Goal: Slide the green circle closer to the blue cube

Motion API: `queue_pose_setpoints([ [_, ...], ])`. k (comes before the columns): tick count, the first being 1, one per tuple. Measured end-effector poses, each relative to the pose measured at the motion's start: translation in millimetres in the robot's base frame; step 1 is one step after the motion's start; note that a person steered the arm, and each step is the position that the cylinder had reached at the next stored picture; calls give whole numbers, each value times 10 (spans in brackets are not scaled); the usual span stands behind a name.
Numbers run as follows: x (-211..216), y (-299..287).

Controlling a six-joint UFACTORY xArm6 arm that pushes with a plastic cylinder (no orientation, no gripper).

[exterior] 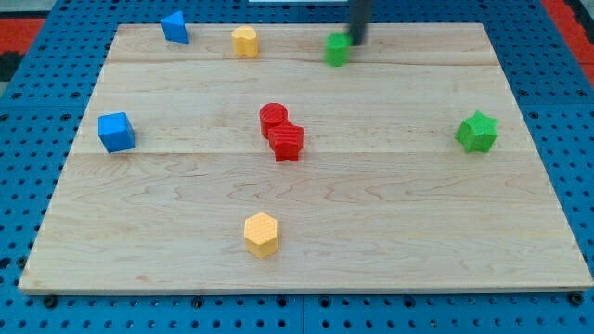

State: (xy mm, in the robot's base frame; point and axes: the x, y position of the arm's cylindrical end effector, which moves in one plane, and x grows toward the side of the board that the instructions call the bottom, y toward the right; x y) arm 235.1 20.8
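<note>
My tip stands at the view's top of the wooden board, touching or almost touching the right side of the green circle; it is only a plain rod, so there is nothing on it to spread or press together, and it holds nothing. The green circle lies near the top edge, a little right of the middle. The blue cube lies far away at the left edge, lower in the view. I judge that the push is at its beginning: the tip is on the correct side, and the next move calls for a long slide to the left and somewhat downward. The yellow block stands to the left of the circle, so a push straight left could hit it. The red cylinder and the red star, which touch each other at the centre, lie under the diagonal path and must be passed above. The blue triangle-like block, the green star and the yellow hexagon are well apart from the way.
</note>
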Motion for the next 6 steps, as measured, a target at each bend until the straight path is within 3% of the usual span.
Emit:
queue_pose_setpoints([
  [1,515,-1190],
  [2,990,-1613],
  [4,967,-1295],
  [5,835,-826],
  [6,1056,-775],
])
